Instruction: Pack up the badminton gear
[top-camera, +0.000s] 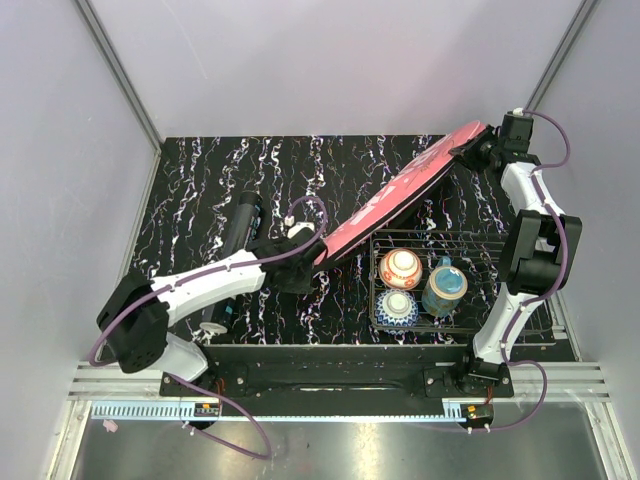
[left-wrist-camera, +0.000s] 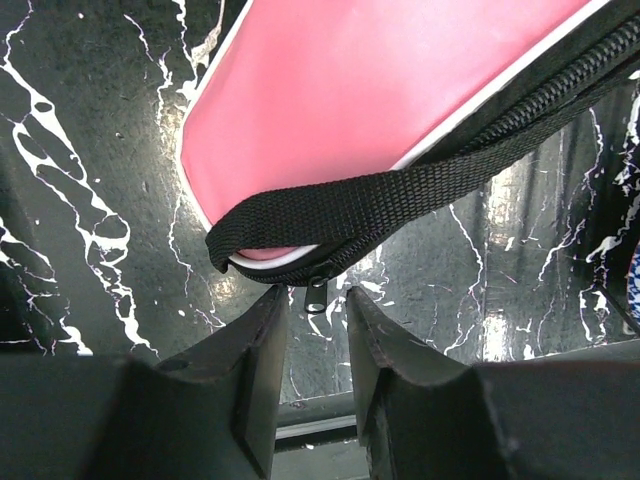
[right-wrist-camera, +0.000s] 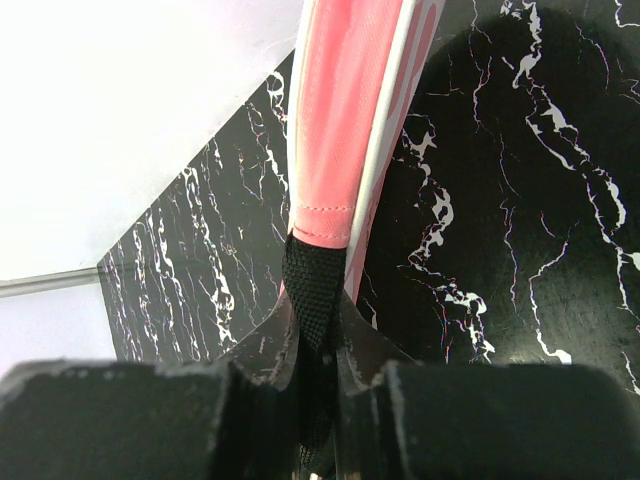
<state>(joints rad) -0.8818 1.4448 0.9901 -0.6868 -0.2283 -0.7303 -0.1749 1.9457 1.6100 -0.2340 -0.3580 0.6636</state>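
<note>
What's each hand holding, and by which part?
Right hand grips the pink racket cover by its black end strap. Left hand holds nothing; its open fingers flank the zipper pull.

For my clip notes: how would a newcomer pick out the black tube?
Start at the black marbled table, left half. There, partly hidden by the left arm, lies the black tube. It is the only long dark cylinder; the neighbouring pink cover is flat.

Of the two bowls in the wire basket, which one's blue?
The blue-patterned bowl at the near edge of the wire basket; the red-and-white bowl sits behind it.
</note>
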